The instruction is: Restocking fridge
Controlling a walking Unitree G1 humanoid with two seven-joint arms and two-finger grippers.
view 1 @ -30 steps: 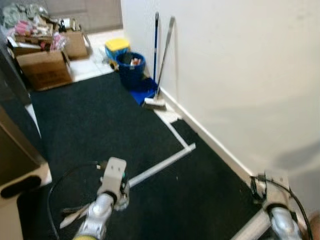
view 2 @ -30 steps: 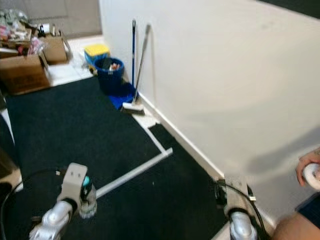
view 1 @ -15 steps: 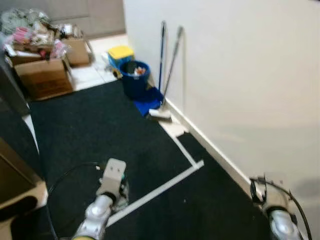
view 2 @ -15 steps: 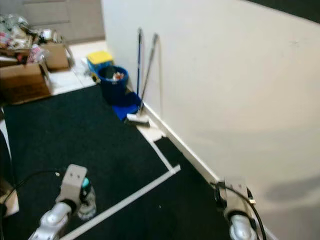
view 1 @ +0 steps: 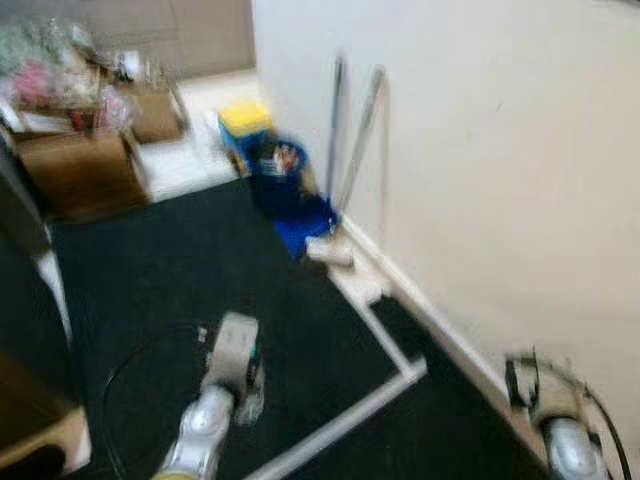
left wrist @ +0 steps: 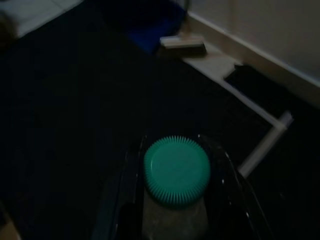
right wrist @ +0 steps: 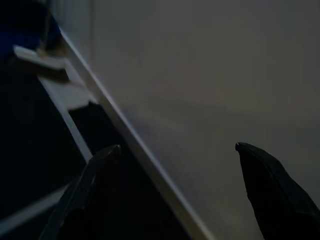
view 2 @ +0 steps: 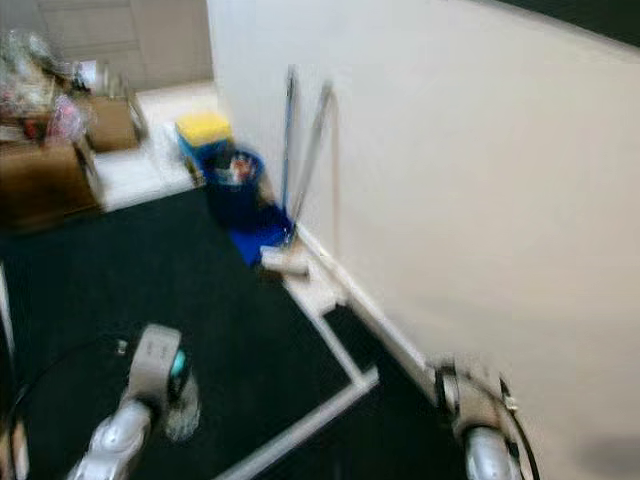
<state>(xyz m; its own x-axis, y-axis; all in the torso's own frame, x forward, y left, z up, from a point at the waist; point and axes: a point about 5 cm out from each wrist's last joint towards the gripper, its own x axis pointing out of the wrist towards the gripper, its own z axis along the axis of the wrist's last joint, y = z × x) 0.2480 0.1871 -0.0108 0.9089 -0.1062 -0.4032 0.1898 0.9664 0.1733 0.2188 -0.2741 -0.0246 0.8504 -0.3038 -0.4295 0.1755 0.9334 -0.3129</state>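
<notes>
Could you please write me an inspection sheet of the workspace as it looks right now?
Surface: black carpet crossed by white strips; pale tiled floor beyond.
Job's things: clear bottle with green cap, held between the left end effector fingers.
Clutter: cardboard boxes of goods, blue bucket, yellow-lidded box, two long-handled tools leaning on the wall.
Grippers: left shut on the bottle; right end effector open, empty, beside the wall.
Cables: black cable looping by the left arm.
Surroundings: white wall on the right; head views blurred.
</notes>
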